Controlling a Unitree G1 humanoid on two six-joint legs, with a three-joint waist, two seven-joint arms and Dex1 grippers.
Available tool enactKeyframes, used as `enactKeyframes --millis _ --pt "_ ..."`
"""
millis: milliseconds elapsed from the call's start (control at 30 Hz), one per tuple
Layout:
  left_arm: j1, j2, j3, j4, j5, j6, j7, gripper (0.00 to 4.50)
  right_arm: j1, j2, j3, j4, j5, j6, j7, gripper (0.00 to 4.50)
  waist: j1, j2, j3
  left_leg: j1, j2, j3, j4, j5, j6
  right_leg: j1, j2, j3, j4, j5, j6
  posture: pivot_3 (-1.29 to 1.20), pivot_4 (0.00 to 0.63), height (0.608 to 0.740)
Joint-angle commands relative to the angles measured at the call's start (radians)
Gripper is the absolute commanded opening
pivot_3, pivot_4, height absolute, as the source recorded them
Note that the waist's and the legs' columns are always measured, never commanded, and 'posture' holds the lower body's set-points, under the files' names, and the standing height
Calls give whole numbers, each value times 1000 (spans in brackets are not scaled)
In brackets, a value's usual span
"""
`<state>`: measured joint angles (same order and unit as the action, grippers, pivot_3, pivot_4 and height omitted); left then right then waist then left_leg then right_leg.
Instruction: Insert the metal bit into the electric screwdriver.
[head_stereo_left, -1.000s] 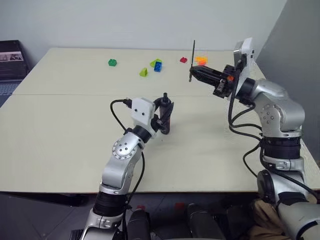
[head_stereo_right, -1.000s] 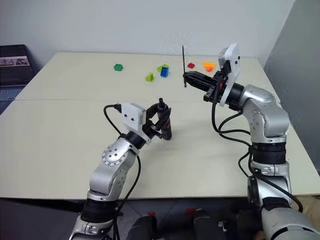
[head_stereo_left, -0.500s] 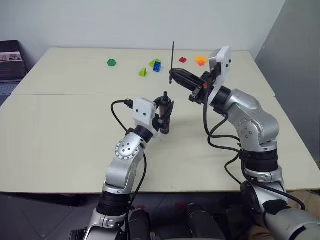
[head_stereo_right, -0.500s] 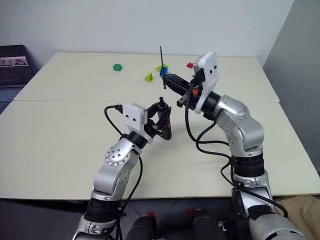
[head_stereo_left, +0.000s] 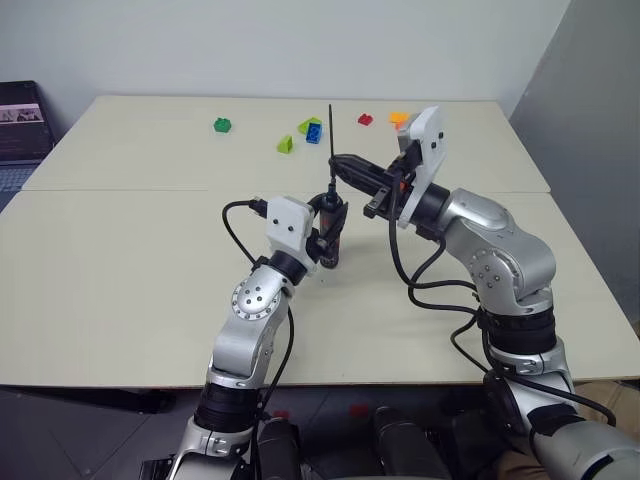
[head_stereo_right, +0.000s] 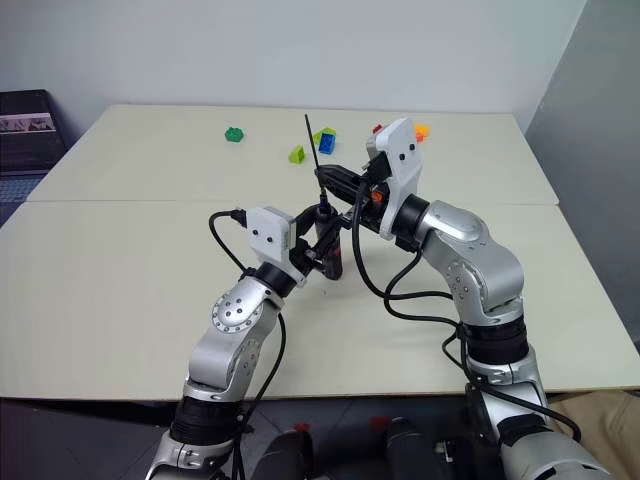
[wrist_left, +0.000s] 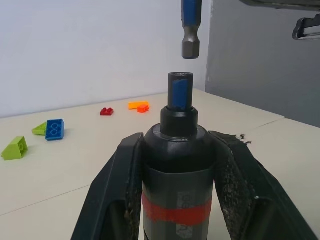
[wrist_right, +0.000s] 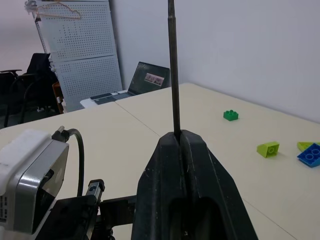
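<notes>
Plastic bricks (head_stereo_left: 314, 130) scatter the far table (head_stereo_left: 120, 260); the left gripper (wrist_left: 175, 180) clamps the upright electric screwdriver (wrist_left: 176, 165), the right gripper (wrist_right: 181, 142) pinches the thin metal bit (wrist_right: 172, 65) just above its socket.

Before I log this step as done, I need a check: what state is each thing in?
electric screwdriver: upright, clamped in the left tool, socket still empty.
metal bit: upright, pinched in the right tool, hex end hanging just above the socket, not inserted.
left tool: shut on the screwdriver.
right tool: shut on the bit.
toy bricks: loose on the table.
</notes>
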<state>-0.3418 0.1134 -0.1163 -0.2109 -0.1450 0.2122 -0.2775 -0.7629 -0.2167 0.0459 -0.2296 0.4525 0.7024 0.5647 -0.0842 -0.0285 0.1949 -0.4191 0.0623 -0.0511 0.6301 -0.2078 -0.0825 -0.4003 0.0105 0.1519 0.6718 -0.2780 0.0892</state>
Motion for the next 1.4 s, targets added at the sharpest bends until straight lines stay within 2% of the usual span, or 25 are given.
enactKeyframes --millis 33,533,1400 --pt "-13 0 1 -17 6 -13 -3 1638 -11 2 0 -19 10 -18 -2 0 0 0 0 0 0 0 0 0 0 0 0 0 0 0 0 0 150 740" --pt "-5 5 8 -23 2 -3 -3 1638 -16 16 10 31 -6 -107 0 0 0 0 0 -4 0 0 0 0 0 -4 0 0 0 0 0 0 150 740" --pt "-4 7 8 -23 -1 5 -4 1638 19 2 32 15 6 -113 18 0 0 0 0 -4 0 0 0 0 0 -4 0 0 0 0 0 0 150 740"
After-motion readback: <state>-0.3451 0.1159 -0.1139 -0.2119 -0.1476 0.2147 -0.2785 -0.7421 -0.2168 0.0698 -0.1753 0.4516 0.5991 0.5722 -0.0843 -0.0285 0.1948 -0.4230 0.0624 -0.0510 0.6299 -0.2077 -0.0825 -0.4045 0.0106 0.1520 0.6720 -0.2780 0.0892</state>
